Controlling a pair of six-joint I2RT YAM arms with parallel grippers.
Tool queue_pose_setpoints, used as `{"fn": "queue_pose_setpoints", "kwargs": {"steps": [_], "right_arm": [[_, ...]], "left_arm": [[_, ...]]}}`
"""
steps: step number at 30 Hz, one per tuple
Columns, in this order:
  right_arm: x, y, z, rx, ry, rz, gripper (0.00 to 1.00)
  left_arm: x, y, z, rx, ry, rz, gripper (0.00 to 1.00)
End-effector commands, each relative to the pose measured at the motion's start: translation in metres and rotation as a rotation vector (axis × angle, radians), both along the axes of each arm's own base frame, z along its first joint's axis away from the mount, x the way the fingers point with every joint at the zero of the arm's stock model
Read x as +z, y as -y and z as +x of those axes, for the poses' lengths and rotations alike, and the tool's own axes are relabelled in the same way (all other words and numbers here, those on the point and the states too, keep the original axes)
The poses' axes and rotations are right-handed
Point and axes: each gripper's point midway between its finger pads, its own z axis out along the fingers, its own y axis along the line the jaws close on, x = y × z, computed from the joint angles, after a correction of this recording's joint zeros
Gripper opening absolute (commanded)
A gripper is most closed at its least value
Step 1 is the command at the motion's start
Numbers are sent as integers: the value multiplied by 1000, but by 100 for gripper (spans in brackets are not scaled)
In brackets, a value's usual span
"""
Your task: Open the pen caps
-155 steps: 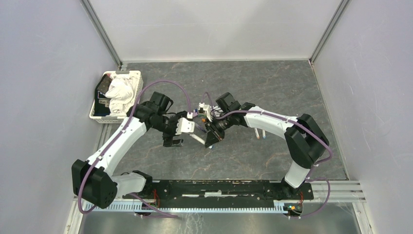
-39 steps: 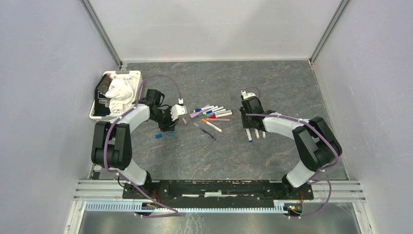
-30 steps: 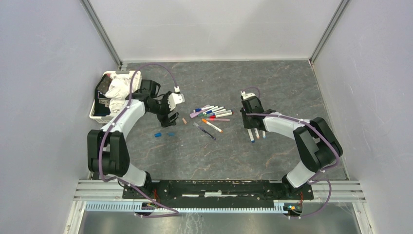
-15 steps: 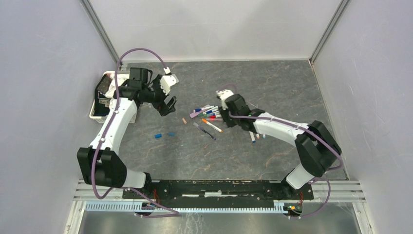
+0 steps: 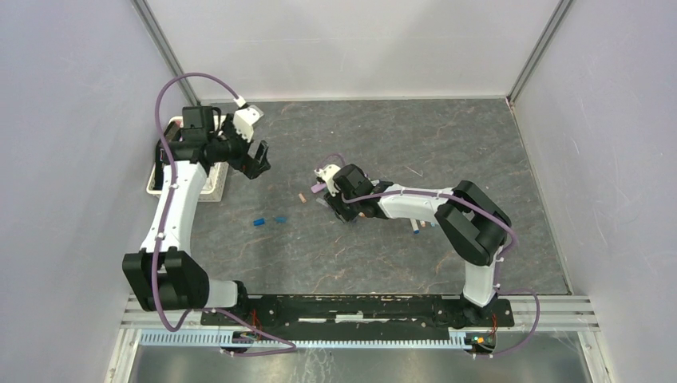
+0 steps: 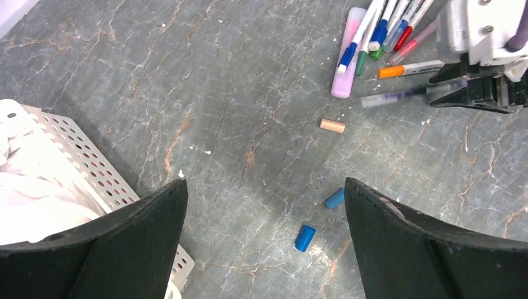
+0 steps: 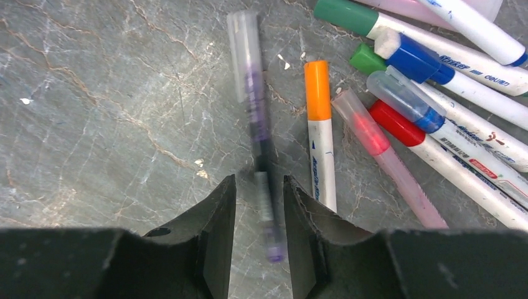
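The left claw is held high over the far-left part of the counter. Its jaws are spread wide and nothing is between them. Three loose pen caps are seen on the counter below it: a tan cap and, nearer, a blue cap with a second blue cap just beside it. In the overhead view these three are placed to the right of the left claw and nearer, well apart from it, and to the left of the right claw. A white perforated basket holding a white cloth is set at the left edge, near the left claw.

The right claw is lowered to the counter at the edge of a bunch of pens. Its jaws are partly open and set astride a purple pen, which lies flat between the fingers. Slim gaps are seen on both sides, so the pen is not pinched. The pen's clear cap is fitted on, ahead of the fingertips. An orange cap is seated on a white pen just beside it, outside the claw. Green, blue and red caps are fitted on the pens beyond.
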Motion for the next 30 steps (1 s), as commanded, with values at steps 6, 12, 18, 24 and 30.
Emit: {"fn": "queue_pose_setpoints", "kwargs": {"steps": [6,12,18,24,30], "right_arm": [[-7,-9,-7,66,16,-7,37],[-11,-3,-21,97,4,-7,19],[15,-5,-38,164,-9,70,0],[44,-11,-64,256,-72,175,0],[72,-19,-91,340,-270,338,0]], "left_arm": [[13,19,-15,-130,-16,-102,100],[-13,31,-37,-279,-75,-115,100],[-40,42,-77,-509,-81,-98,100],[-60,59,-103,-672,-58,-28,100],[-88,69,-116,-777,29,203,100]]}}
